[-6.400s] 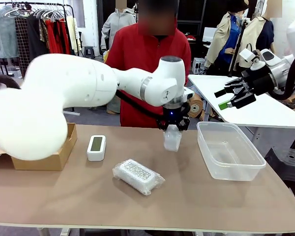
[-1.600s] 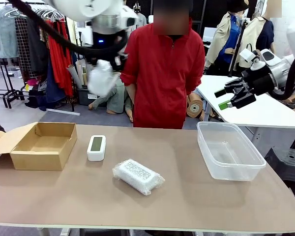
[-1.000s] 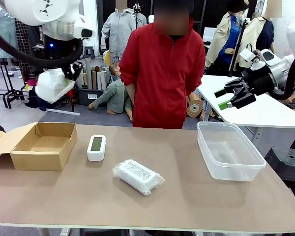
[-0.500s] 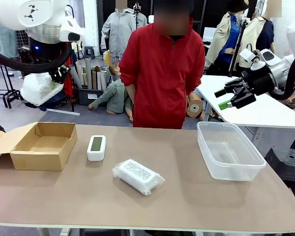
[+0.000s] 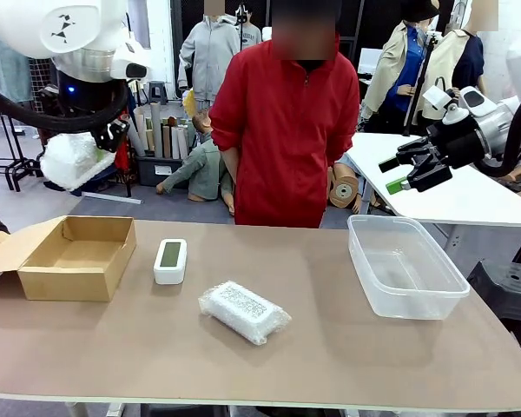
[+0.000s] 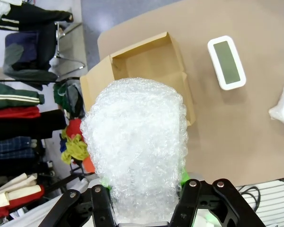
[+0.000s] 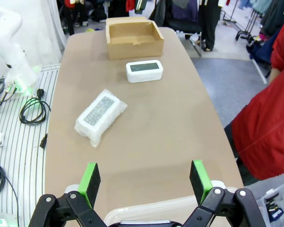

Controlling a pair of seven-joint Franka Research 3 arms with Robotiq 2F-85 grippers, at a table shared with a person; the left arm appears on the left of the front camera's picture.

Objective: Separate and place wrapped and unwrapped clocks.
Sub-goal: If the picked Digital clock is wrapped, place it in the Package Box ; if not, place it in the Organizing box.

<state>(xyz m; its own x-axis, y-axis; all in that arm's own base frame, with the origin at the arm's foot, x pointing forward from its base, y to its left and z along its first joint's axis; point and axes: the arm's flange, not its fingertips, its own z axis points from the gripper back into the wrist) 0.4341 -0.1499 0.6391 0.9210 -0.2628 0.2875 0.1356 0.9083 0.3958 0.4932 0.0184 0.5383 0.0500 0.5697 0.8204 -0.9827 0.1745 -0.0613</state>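
Our left gripper (image 5: pixel 90 141), clamped on a wrapped clock (image 6: pixel 135 146), has swung across from mid-surface. The cardboard box (image 5: pixel 69 261) now lies below it, perhaps slightly offset, so lowering looks next. Our right gripper (image 7: pixel 144 180) hangs spread and empty.

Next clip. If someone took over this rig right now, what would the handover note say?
Left tool: shut on a wrapped clock, high above the table's left end, roughly over the open cardboard box.
Right tool: open, holding nothing, raised off the table at the clear tub's end.
On the table: the bare clock beside the box, and a second wrapped clock lying near the middle.
Done: one wrapped clock is in the air; neither container holds a clock yet.
Left: set the held one down, probably in the box, then sort the other two.
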